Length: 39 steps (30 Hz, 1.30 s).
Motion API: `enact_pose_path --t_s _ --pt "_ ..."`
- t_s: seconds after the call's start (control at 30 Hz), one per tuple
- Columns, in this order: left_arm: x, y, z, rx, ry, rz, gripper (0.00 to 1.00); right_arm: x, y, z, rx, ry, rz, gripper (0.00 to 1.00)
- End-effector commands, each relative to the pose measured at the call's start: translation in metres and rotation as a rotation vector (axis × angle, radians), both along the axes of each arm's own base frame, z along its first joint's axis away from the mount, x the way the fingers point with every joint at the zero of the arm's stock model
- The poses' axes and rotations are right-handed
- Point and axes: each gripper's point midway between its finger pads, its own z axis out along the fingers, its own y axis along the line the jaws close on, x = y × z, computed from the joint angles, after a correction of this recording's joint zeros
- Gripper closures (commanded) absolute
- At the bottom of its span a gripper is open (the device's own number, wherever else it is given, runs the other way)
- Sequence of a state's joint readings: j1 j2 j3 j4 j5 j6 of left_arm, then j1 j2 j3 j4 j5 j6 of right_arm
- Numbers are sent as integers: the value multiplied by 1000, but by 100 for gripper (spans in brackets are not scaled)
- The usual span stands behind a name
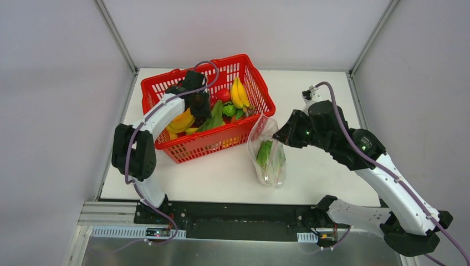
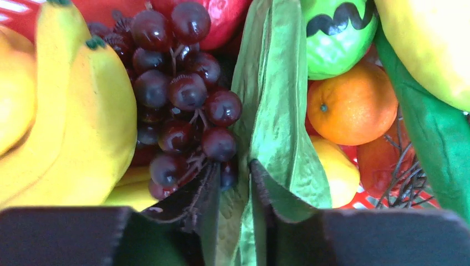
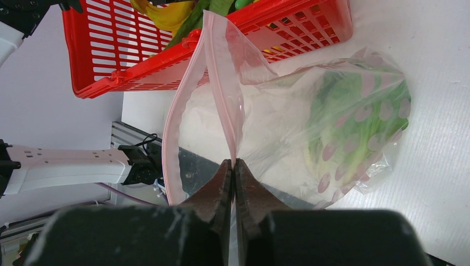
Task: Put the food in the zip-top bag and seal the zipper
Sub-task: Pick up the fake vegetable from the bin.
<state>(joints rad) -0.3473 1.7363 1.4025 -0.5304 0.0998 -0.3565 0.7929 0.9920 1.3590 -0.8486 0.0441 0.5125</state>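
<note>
My left gripper (image 1: 198, 107) is down inside the red basket. In the left wrist view its jaws (image 2: 233, 166) are closing on a green lettuce leaf (image 2: 274, 105), with purple grapes (image 2: 183, 100) just left of it. Yellow bananas (image 2: 83, 122), an orange (image 2: 352, 102) and a red apple (image 2: 221, 16) lie around it. My right gripper (image 3: 233, 162) is shut on the pink zipper strip (image 3: 221, 72) of the clear zip-top bag (image 1: 270, 158), holding its mouth up and open. A green lettuce piece (image 3: 354, 127) lies inside the bag.
The red mesh basket (image 1: 221, 60) stands at the back left of the white table, its front wall touching the bag's mouth (image 3: 138, 55). Grey enclosure walls stand on both sides. The table's near edge and a black rail lie below the bag.
</note>
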Motion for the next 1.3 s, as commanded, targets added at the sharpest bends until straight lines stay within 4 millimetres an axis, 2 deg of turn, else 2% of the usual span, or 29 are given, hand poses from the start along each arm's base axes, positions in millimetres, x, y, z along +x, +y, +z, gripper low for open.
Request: enact_pose_path --t_s 0.0,0.13,0.17,0.37,0.63,0.93,1.17,1.27 --pt "7 7 -2 48 -12 24 84 1 3 14 40 -44 8 94" --pt "9 6 10 37 -49 19 99 0 2 13 43 -43 5 94" --pt "9 7 13 38 -55 16 100 -1 1 13 44 -42 5 94" --pt "4 11 44 29 -127 12 100 -1 -1 15 46 -50 0 93" --pt "-11 22 107 9 -294 8 100 -1 0 16 52 -49 2 93" --pt "-26 24 145 -45 -400 -1 100 -1 1 16 57 -48 2 93" --pt "-43 20 200 -140 -568 -40 100 -1 3 13 56 -42 9 93" --pt "-45 27 210 -116 -611 -30 100 -1 4 13 60 -40 11 93"
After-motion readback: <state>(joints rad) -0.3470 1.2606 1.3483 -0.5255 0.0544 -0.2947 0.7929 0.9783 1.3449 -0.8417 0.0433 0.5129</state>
